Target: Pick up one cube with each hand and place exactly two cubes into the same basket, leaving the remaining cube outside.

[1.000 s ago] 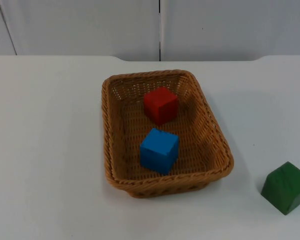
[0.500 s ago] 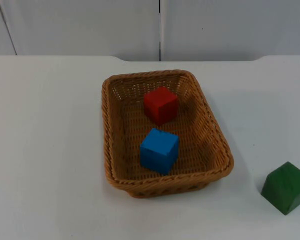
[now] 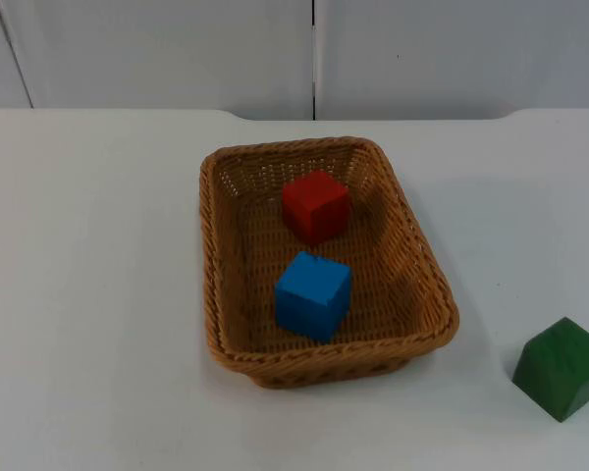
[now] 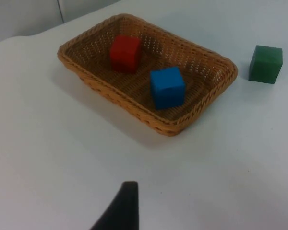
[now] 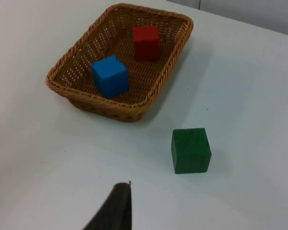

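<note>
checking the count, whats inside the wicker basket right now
Two cubes sit on the floor of the basket: a red cube toward the far end and a blue cube nearer. The weave around them is bare.

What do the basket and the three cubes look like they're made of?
Basket: woven wicker or rattan-style strands, tan, with a braided rim. Red cube, blue cube and green cube: probably painted wood, matte and opaque with crisp edges; foam or plastic can't be excluded.

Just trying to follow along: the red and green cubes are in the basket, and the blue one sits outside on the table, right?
Not quite. The two colours are swapped: the red cube and blue cube are in the basket, and the green cube sits outside on the table. The top view shows it.
</note>
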You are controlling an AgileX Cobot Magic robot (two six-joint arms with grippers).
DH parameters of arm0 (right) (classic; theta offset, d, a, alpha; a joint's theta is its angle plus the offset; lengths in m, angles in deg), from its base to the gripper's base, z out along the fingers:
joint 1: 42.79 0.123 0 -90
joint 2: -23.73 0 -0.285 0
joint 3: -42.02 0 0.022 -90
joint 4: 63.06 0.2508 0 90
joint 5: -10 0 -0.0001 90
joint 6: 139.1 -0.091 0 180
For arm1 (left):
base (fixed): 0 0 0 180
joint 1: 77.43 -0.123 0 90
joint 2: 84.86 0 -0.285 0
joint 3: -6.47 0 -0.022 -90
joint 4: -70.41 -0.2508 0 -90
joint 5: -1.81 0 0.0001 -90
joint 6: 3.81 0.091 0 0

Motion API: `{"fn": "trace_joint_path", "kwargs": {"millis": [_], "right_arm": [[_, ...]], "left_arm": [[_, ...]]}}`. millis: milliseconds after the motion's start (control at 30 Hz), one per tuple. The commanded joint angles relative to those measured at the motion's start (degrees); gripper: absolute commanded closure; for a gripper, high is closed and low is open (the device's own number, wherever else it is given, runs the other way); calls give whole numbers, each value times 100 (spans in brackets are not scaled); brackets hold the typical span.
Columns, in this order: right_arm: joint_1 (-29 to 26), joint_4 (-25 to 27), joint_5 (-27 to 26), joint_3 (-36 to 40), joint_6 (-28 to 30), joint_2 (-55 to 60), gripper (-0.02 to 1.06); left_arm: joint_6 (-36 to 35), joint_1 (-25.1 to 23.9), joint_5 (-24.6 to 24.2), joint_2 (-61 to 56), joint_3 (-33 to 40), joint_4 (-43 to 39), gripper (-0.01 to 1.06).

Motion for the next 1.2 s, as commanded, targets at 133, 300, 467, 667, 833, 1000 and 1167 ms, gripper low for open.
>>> {"fn": "trace_joint_path", "kwargs": {"millis": [133,300,467,667,833,1000,1167], "right_arm": [[-6,12,4,9,-16,-23,-1],[-6,12,4,9,-16,-23,-1],[-6,12,4,9,-16,-23,-1],[-6,12,-6,9,-16,-23,-1],[-138,12,-5,9,-16,-23,-1],[-421,12,-5,9,-16,-23,-1],[-854,12,-5,9,-16,-23,-1]], "left_arm": [[-40,-9,-9,-25,26,-13,0],[-40,-9,-9,-25,26,-13,0],[-40,-9,-9,-25,26,-13,0],[-40,-9,-9,-25,26,-13,0],[-40,-9,-9,-25,26,-13,0],[-40,-9,-9,-25,26,-13,0],[-40,-9,-9,-25,26,-13,0]]}}
